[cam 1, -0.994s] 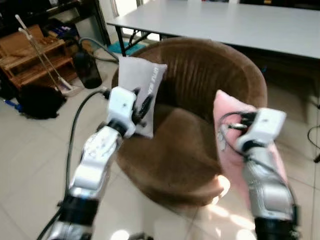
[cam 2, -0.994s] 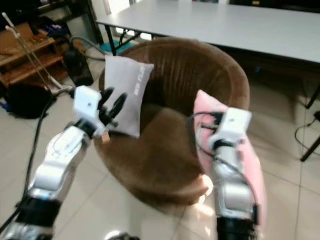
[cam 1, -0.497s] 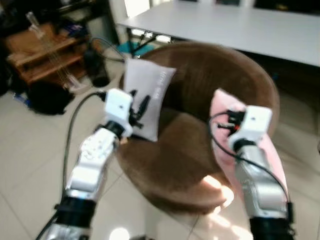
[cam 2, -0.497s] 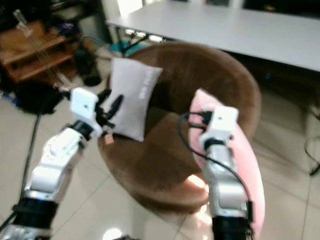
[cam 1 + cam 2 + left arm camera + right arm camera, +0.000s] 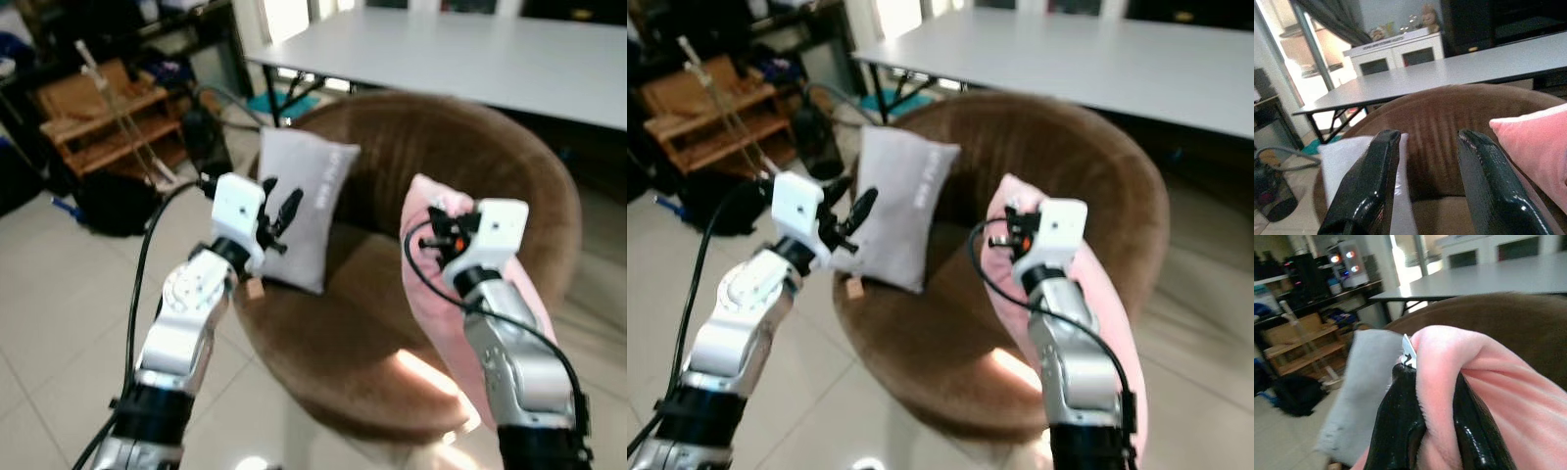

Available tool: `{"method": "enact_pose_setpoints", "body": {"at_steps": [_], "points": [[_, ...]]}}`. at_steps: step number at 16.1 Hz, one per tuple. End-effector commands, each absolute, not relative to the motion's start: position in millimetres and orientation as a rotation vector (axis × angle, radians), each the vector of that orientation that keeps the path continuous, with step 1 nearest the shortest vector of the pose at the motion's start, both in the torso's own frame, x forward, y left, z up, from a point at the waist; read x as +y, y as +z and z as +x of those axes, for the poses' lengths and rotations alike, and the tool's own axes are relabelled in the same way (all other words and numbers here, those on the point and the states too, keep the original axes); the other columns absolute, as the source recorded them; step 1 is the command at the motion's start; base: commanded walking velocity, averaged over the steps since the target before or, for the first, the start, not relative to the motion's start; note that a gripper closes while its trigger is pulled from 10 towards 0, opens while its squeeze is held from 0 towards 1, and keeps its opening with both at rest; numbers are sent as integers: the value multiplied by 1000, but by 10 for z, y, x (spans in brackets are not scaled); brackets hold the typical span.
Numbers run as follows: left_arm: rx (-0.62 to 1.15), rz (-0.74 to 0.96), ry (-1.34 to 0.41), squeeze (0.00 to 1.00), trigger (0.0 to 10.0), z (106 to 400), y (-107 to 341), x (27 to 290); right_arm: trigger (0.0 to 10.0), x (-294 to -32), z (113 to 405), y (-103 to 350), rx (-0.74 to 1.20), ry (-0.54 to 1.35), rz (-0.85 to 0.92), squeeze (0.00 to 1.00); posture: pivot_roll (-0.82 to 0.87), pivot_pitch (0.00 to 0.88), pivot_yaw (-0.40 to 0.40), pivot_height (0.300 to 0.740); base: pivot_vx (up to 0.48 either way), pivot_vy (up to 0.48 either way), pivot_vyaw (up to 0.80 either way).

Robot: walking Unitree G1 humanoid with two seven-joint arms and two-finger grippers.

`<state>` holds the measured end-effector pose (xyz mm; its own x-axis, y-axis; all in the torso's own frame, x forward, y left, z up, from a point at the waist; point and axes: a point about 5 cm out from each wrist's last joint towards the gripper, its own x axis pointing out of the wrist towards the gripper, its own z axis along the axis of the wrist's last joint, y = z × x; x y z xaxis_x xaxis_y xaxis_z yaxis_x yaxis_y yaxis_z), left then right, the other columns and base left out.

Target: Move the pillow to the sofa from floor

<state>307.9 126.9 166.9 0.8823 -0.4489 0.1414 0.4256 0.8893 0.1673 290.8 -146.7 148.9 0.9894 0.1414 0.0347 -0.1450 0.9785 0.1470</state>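
While the right gripper [image 5: 1425,431] pinches a fold of the pink pillow [image 5: 436,294] between its two black fingers, the cushion hangs off the floor, just over the right-hand edge of the round brown sofa [image 5: 460,157], so the step in hand looks like the carry-in and set-down. To do it well, I would judge that the arm should swing the pillow further over the sofa's seat, toward its backrest, lower it until the bulk of it rests on the brown cushion, and only then part the fingers; letting go at the rim risks the soft pillow sliding back down. The left gripper [image 5: 1425,191] hovers at the sofa's left side with its fingers spread apart and nothing between them, just in front of the grey pillow [image 5: 304,211] that leans upright against the sofa's left inner wall; it should keep from knocking that one over. White printed lettering runs along the grey pillow's face but is too blurred to read, and a small white tag [image 5: 1408,354] at the pink pillow's seam bears a dark mark I cannot make out.
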Motion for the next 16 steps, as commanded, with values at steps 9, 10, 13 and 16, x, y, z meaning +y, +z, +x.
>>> {"method": "enact_pose_setpoints", "body": {"at_steps": [9, 10, 13, 16], "points": [[-182, 136, -469, 0, 10000, 3083, 1703, 1304, 10000, -1234, 2926, 2263, -234, 422, 194, 0, -38, 0, 116, 740, 318, 0, 0], [-183, 137, -470, 0, 10000, 3081, 1705, 1303, 10000, -1222, 2936, 2231, -215, 420, 183, 0, -35, 0, 113, 740, 319, 0, 0], [-176, 140, -472, 0, 10000, 3068, 1696, 1311, 10000, -1171, 2929, 2171, -163, 436, 179, 0, -31, 0, 110, 740, 316, 0, 0], [-153, 110, -506, 0, 10000, 3047, 1675, 1289, 10000, -1227, 2941, 2105, -120, 422, 183, 0, -34, 0, 114, 740, 99, 0, 0]]}}
